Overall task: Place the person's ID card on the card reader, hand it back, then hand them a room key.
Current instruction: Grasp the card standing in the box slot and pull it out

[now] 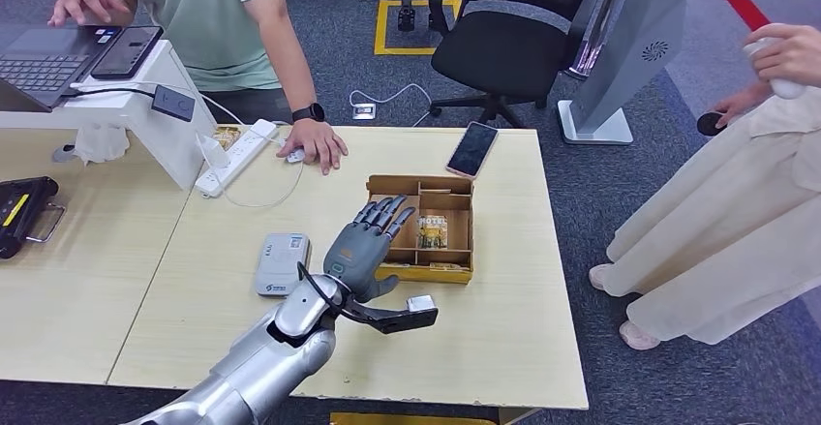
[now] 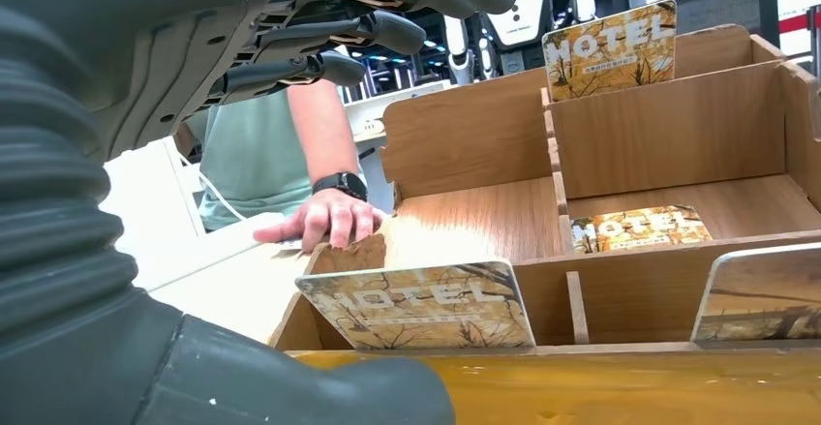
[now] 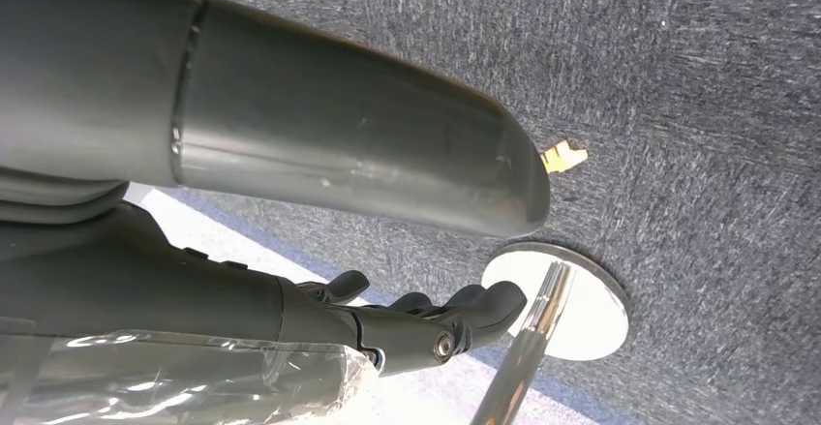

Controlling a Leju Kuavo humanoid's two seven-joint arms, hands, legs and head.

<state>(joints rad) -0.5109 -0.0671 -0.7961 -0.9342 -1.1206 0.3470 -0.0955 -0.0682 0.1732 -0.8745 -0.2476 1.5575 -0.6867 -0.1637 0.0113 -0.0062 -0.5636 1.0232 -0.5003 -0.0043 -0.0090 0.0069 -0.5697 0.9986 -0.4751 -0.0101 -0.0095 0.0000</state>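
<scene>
My left hand hovers with fingers spread and nothing in it, over the left end of the wooden box on the table. The box is split into compartments holding hotel key cards. In the left wrist view one key card stands in the nearest compartment just under my fingers, another stands at the back and a third lies flat. The grey-white card reader lies on the table left of my hand. My right hand hangs over the carpet, loosely bent, holding nothing.
A person in beige stands off the table's right side. Another person in a green shirt rests a hand on the table behind the box. A phone, a power strip and a laptop lie farther back.
</scene>
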